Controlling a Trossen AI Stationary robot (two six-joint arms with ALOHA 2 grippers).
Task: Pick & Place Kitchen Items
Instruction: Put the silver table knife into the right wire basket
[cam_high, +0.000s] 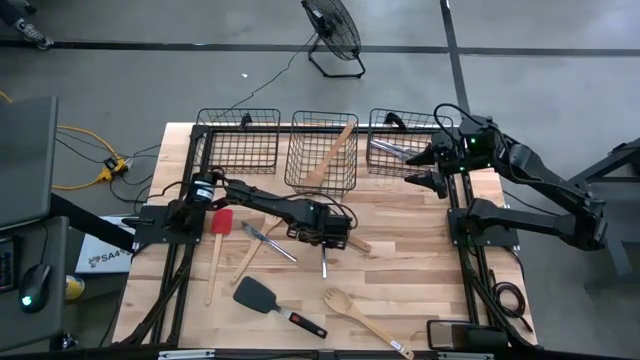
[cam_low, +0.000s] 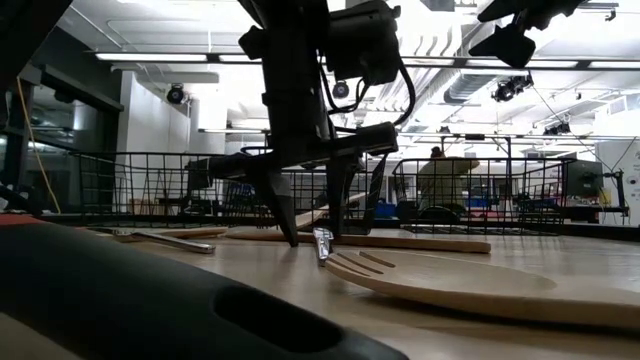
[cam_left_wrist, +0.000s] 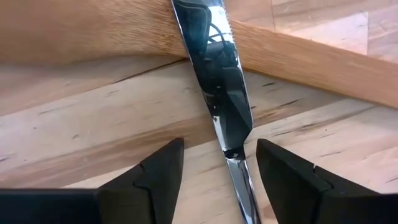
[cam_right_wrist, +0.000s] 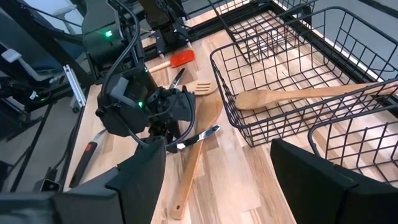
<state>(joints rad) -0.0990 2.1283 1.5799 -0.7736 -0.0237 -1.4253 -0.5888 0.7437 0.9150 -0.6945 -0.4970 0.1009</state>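
The left gripper (cam_left_wrist: 219, 177) is lowered at mid-table, fingers spread either side of a silver knife (cam_left_wrist: 217, 93) lying across a wooden spoon (cam_left_wrist: 298, 59), not clenched. The right gripper (cam_right_wrist: 211, 180) is held released above the right basket (cam_high: 400, 145).

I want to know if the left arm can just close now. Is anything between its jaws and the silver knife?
Nothing visible is. The left gripper has its jaws open on either side of the silver knife, whose far part lies across a wooden utensil.

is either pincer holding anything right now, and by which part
Nothing is held. The left pincer stands open astride a silver knife lying on the table; the right pincer hangs open, empty, by the baskets.
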